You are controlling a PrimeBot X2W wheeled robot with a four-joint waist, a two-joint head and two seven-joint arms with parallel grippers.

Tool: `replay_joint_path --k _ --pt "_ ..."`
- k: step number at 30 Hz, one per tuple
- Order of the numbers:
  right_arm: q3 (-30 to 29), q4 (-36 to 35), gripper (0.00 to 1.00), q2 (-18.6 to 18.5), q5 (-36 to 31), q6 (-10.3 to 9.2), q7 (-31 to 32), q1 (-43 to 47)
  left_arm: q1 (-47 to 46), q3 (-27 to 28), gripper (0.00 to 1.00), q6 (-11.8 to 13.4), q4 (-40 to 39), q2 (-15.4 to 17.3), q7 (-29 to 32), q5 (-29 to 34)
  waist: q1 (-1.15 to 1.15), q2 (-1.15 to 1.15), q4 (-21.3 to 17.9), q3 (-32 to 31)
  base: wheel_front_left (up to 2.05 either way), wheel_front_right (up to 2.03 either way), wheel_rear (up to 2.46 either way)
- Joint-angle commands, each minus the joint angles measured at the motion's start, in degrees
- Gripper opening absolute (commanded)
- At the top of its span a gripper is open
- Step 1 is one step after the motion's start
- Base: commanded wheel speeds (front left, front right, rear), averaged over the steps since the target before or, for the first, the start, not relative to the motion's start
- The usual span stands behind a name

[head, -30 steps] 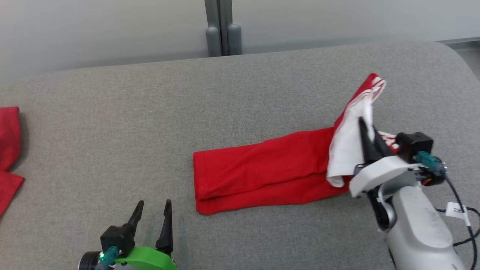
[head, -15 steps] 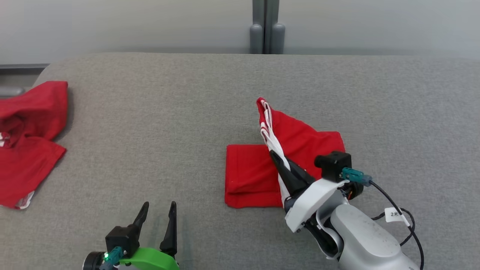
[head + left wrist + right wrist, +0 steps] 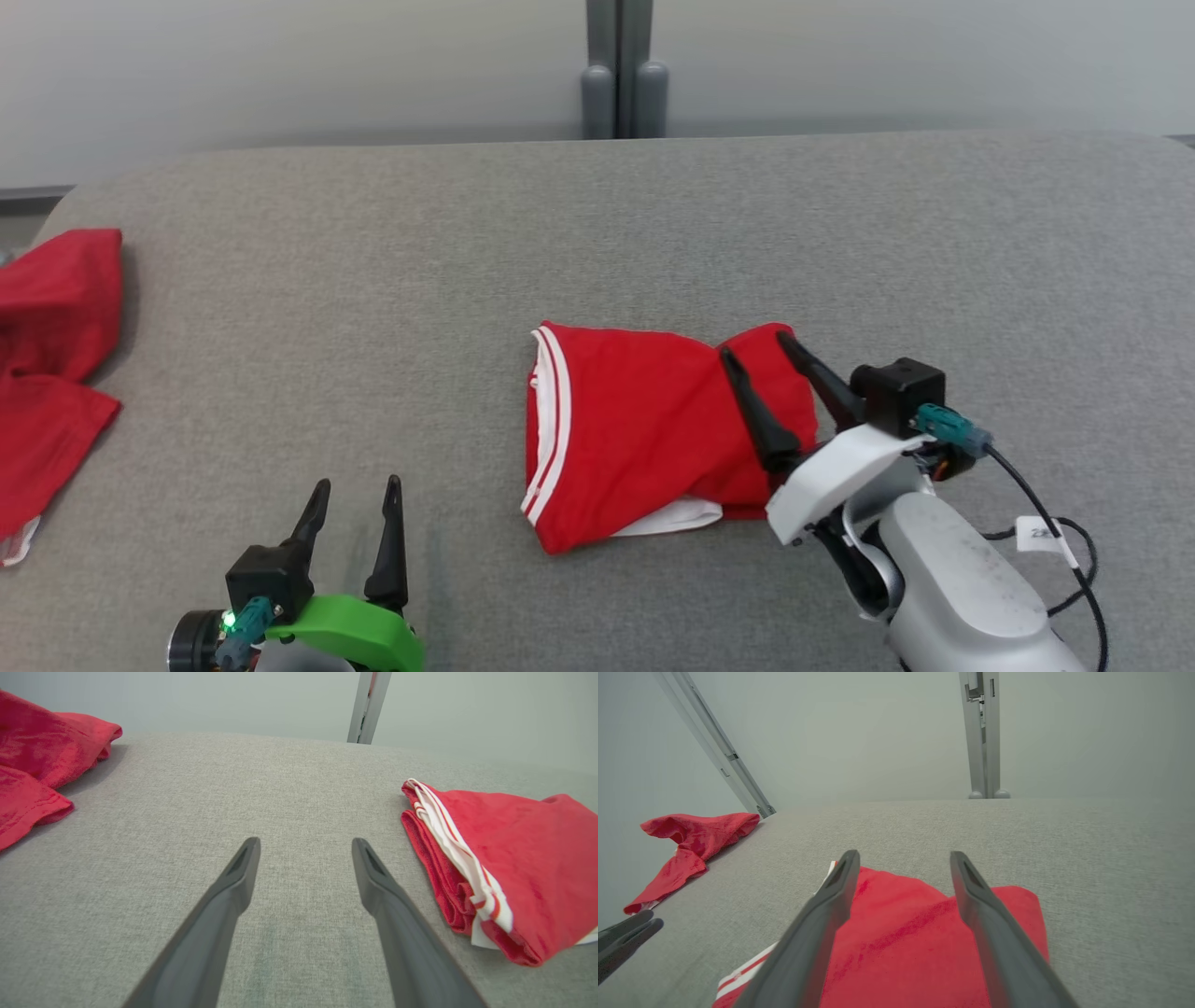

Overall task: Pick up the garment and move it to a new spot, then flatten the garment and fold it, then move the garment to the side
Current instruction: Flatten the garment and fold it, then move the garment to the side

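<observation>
The garment (image 3: pixel 653 425) is red with white striped trim and lies folded over in the middle of the grey surface; I also see it as the garment (image 3: pixel 514 858) in the left wrist view and the garment (image 3: pixel 924 942) under the fingers in the right wrist view. My right gripper (image 3: pixel 756 343) hovers over its right end, open, with nothing between its fingers. My left gripper (image 3: pixel 357 483) stands open at the lower left, apart from the cloth, over bare surface.
A second red garment (image 3: pixel 47 364) lies crumpled at the left edge of the grey padded surface (image 3: pixel 373 280). A grey post (image 3: pixel 616 70) stands behind the far edge against a pale wall.
The right gripper carried the garment's striped end leftward over the rest, then opened and let it go; the garment now lies folded in half. The head camera turned meanwhile. Left gripper unchanged.
</observation>
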Motion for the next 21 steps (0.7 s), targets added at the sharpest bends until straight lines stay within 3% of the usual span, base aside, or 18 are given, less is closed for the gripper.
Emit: replay_joint_path --k 1,5,11,21 --pt "-2.4 -0.5 1.00 -0.3 -3.1 -0.09 -0.1 1.6 -0.5 0.6 1.00 0.4 -0.3 0.2 0.0 1.0 0.00 0.00 -4.8 -1.3 0.00 0.00 0.00" --pt "-9.3 -1.3 1.00 -0.3 -9.6 -0.09 -0.1 5.1 -0.3 1.5 1.00 0.5 -0.4 0.2 0.0 2.3 0.00 0.00 -7.9 -2.2 0.00 0.00 0.00" --pt "-15.3 -1.2 1.00 -0.3 -14.3 -0.09 -0.1 10.2 1.6 2.0 1.00 0.9 -0.6 0.2 0.0 3.6 0.00 0.00 -10.4 -3.4 0.00 0.00 0.00" --pt "-17.6 -0.5 1.00 -0.3 -14.6 -0.09 -0.1 15.8 5.6 1.1 1.00 1.8 -1.9 0.2 0.0 2.5 0.00 0.00 -9.9 -4.0 0.00 0.00 0.00"
